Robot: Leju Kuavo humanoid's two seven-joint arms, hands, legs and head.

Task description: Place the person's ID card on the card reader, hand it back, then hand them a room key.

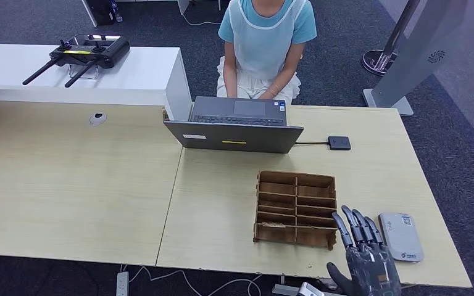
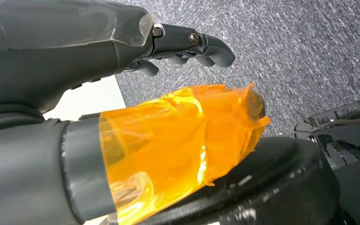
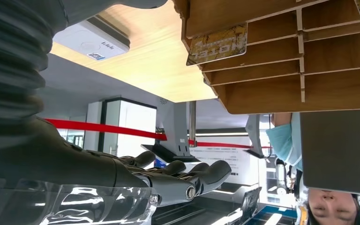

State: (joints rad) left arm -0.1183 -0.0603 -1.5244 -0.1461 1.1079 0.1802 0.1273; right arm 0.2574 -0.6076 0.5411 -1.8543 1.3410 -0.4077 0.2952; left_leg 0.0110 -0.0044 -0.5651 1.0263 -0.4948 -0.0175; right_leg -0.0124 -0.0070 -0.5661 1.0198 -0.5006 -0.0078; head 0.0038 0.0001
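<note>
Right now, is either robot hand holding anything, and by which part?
Nothing is held. The right hand hovers empty, fingers extended; the left hand hangs empty over carpet.

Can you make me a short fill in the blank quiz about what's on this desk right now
1. The wooden rack sits between the laptop and the robot's ____ hand.
2. The white card reader lies on the ____, beside the right hand.
3. The person sits behind the ____.
4. The right hand holds ____.

Missing words: right; desk; laptop; nothing
</note>
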